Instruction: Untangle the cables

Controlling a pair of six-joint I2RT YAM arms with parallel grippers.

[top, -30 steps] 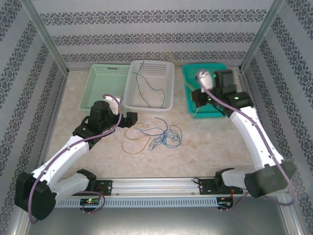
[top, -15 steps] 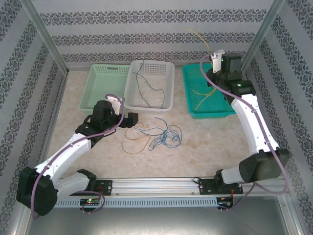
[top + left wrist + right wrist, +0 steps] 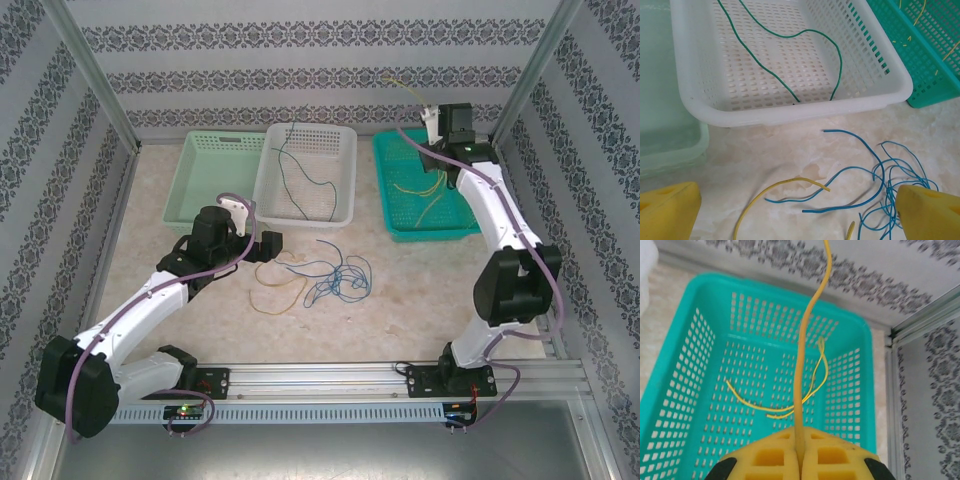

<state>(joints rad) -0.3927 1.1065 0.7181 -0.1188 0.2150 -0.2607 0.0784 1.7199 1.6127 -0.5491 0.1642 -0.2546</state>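
Two grippers are working well apart. My right gripper (image 3: pixel 801 450) is pinching one yellow wire (image 3: pixel 807 340) tight and holding it over the teal basket (image 3: pixel 765 285), where other yellow strands (image 3: pixel 755 407) are lying; I judge colours are being sorted by basket. My left gripper (image 3: pixel 796 215) is hanging wide open, empty, over the table (image 3: pixel 790 145), framing the blue tangle (image 3: pixel 890 175) and a loose yellow wire (image 3: pixel 775 190). Just behind, the white basket (image 3: pixel 790 112) is holding a green wire (image 3: pixel 805 32) and crowding my reach.

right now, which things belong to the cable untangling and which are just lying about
Job: yellow cable in right claw; blue cables, loose yellow cable on table; green cable in white basket; yellow cables in teal basket.
Lying about: pale green basket; purple arm cables.
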